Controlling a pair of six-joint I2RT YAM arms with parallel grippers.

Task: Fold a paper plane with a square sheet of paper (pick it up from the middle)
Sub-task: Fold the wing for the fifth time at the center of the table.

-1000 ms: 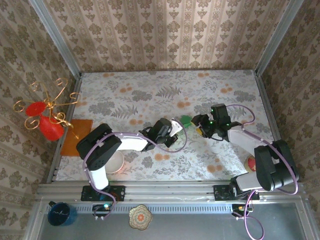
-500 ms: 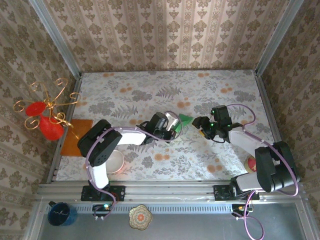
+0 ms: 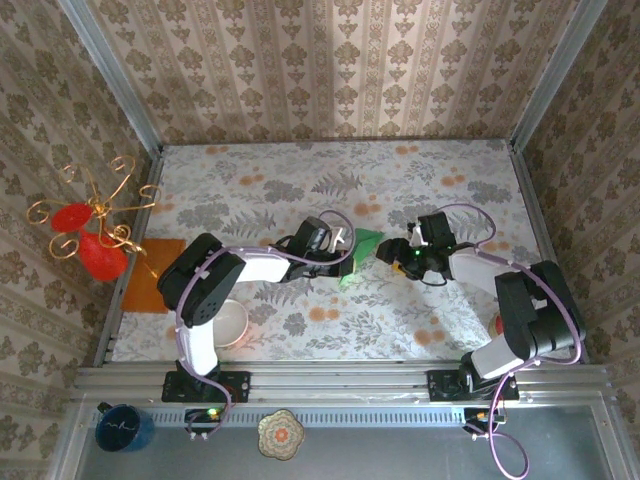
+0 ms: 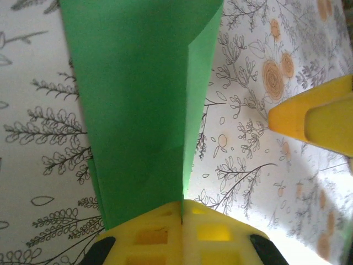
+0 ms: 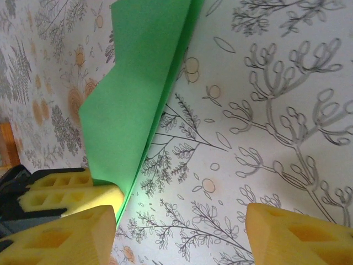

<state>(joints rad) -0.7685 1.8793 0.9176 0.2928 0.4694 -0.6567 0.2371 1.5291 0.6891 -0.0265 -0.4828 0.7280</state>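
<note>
On the floral-print tablecloth [image 3: 250, 200], the left gripper [image 3: 338, 243] clamps one end of the half-folded bright green paper plane [image 3: 362, 243], the right gripper [image 3: 398, 252] gapes empty just beside that plane, so it's mid-fold, and next comes pinching the free edge.

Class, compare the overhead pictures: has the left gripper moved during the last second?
Yes. The left gripper, shut on the green paper, has turned, staying at almost the same spot.
</note>
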